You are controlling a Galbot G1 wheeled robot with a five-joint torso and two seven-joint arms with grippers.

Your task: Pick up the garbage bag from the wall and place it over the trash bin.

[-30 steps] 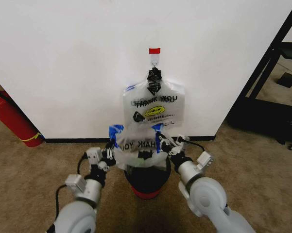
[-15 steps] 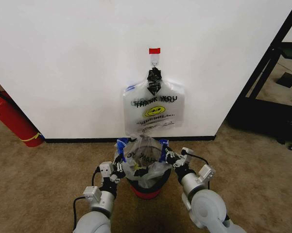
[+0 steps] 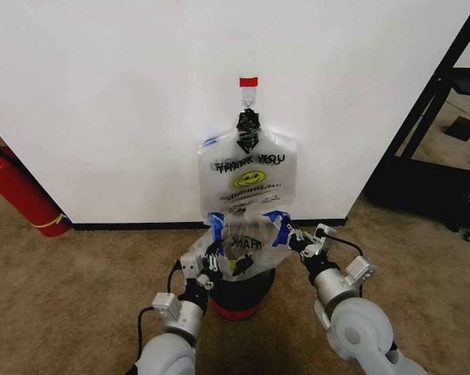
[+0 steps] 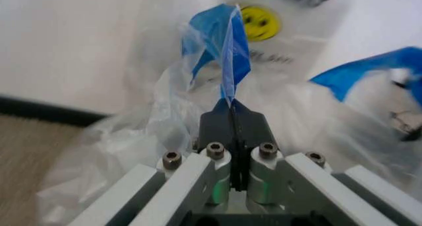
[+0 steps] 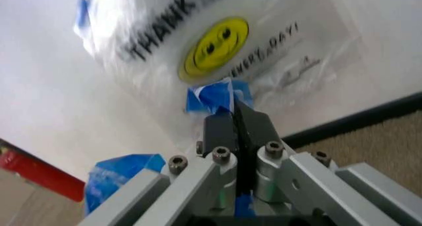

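A thin, crinkly, see-through plastic garbage bag (image 3: pixel 246 248) with blue streaks and black lettering hangs stretched open between two robot arms, directly above a small round black wire-mesh trash bin (image 3: pixel 242 291) with a red base. The bag's lower folds drape over the bin's rim. The left pincer (image 3: pixel 216 246) is clamped tight on one blue-edged handle; the wrist view shows its dark fingers pressed together with the blue strip (image 4: pixel 228 63) standing up from between them. The right pincer (image 3: pixel 292 238) is likewise closed hard on the other blue handle (image 5: pixel 216 98), plastic pinched in the seam of its fingers. Both pincers sit at about the same height, one on either side of the bag's mouth, just above the bin.

Behind them, a flat bundle of similar smiley-print "THANK YOU" bags (image 3: pixel 249 178), gathered by a black tie, hangs from a metal hook (image 3: pixel 249 99) under a small red tape patch (image 3: pixel 249 81) on the plain white wall (image 3: pixel 109 101). The bundle's bottom edge comes down just behind the held bag. A black skirting strip (image 3: pixel 133 226) runs along the foot of the wall, where it meets brown carpet (image 3: pixel 55 297). A red fire extinguisher (image 3: pixel 19 191) leans against the wall well off to the robot's left, and a black frame (image 3: pixel 422 117) stands at the right.
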